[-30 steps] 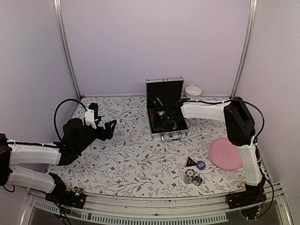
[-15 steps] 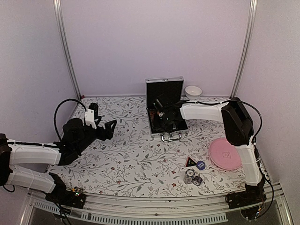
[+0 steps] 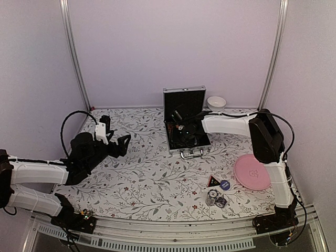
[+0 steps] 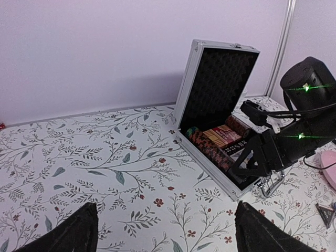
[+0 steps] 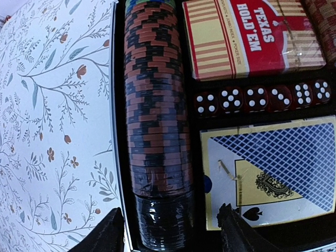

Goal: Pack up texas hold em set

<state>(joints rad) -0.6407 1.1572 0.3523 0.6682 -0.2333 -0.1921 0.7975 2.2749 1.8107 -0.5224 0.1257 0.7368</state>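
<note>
The silver case (image 3: 188, 137) stands open at the table's back middle, lid (image 3: 184, 97) upright. My right gripper (image 3: 182, 131) is open inside it. In the right wrist view its fingers (image 5: 98, 235) straddle a black chip stack (image 5: 164, 218) at the near end of a brown-and-black chip row (image 5: 156, 100). Beside the row lie a red card deck (image 5: 247, 37), dice (image 5: 262, 97) and a blue card deck (image 5: 273, 168). A black triangle (image 3: 213, 181), a blue disc (image 3: 225, 184) and loose chip stacks (image 3: 215, 199) lie at the front right. My left gripper (image 3: 123, 143) is open and empty, left of the case (image 4: 210, 152).
A pink plate (image 3: 252, 171) lies at the right, next to the triangle and disc. A white bowl (image 3: 216, 102) sits behind the case at the back wall. The floral cloth (image 3: 152, 173) covers the table. Metal frame posts stand at the back corners.
The right arm has shifted very slightly while its gripper stays inside the case. The left arm has not moved.
</note>
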